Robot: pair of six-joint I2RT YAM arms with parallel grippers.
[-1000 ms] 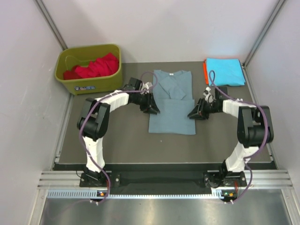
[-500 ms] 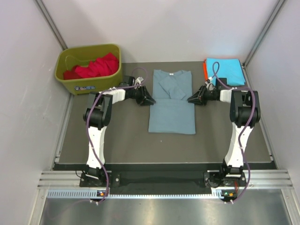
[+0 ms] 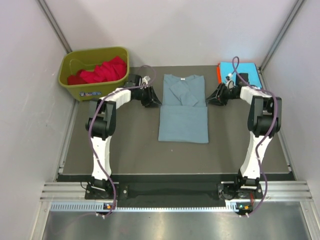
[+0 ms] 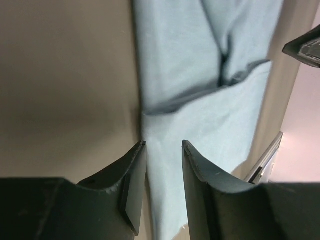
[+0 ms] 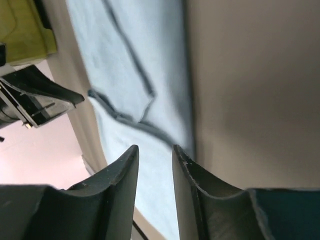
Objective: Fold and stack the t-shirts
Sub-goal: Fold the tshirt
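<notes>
A dusty grey-blue t-shirt (image 3: 183,117) lies flat mid-table, sleeves folded in and a fold line across its middle; it also fills the left wrist view (image 4: 200,75) and the right wrist view (image 5: 125,65). My left gripper (image 3: 156,101) (image 4: 164,143) sits just off the shirt's left edge, open, nothing between its fingers. My right gripper (image 3: 210,101) (image 5: 155,146) mirrors it at the right edge, open and empty. A folded cyan t-shirt (image 3: 246,75) lies on an orange one (image 3: 218,76) at the back right. Red t-shirts (image 3: 100,71) are heaped in the bin.
The olive-green plastic bin (image 3: 90,90) stands at the back left corner, close behind the left arm. White walls enclose the table on three sides. The dark mat (image 3: 125,150) shows bare in front of the shirt.
Both grippers have moved from over the shirt's front half back to about the fold line, along its side edges. Their jaws have opened a little. The grey-blue shirt lies as before.
</notes>
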